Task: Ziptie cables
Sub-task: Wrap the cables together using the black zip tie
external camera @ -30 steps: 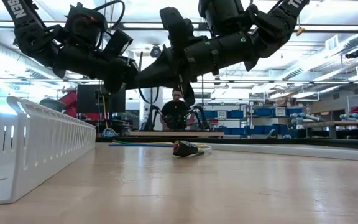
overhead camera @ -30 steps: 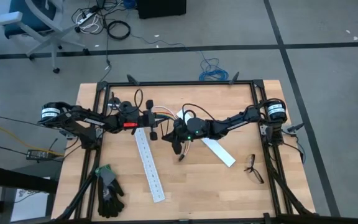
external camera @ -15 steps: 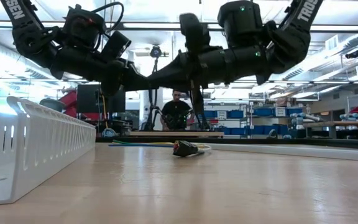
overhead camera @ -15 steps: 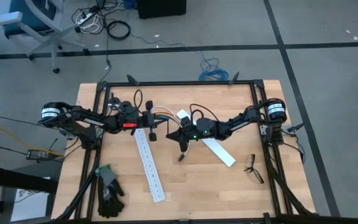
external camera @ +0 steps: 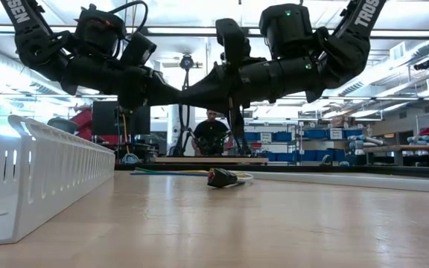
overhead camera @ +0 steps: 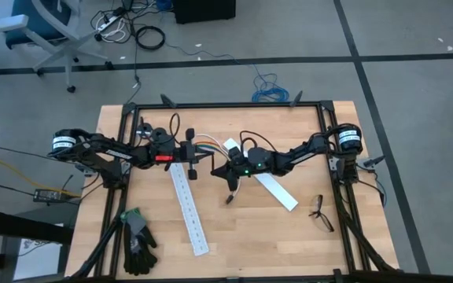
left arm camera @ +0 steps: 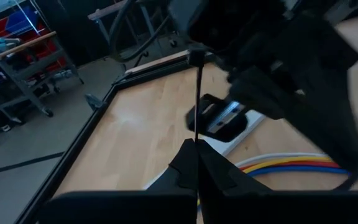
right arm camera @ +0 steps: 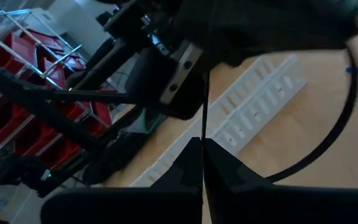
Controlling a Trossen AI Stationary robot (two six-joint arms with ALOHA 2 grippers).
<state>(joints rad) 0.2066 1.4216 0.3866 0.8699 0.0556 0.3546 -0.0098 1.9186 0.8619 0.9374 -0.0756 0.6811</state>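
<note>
The thin straight black plastic ziptie [left arm camera: 197,99] hangs in the air between the 2 grippers, above the curved bundle of white, blue, orange and yellow cables [overhead camera: 208,145] lying on the wooden table [overhead camera: 242,228]. The left gripper [left arm camera: 197,163] is clamped on one part of the strip, the right gripper [right arm camera: 202,163] pinches it too, tips several cm apart high above the bundle. A long white slotted plastic strip [overhead camera: 189,208] lies just beside the cables; a second white strip [overhead camera: 277,190] lies near, under the right arm.
</note>
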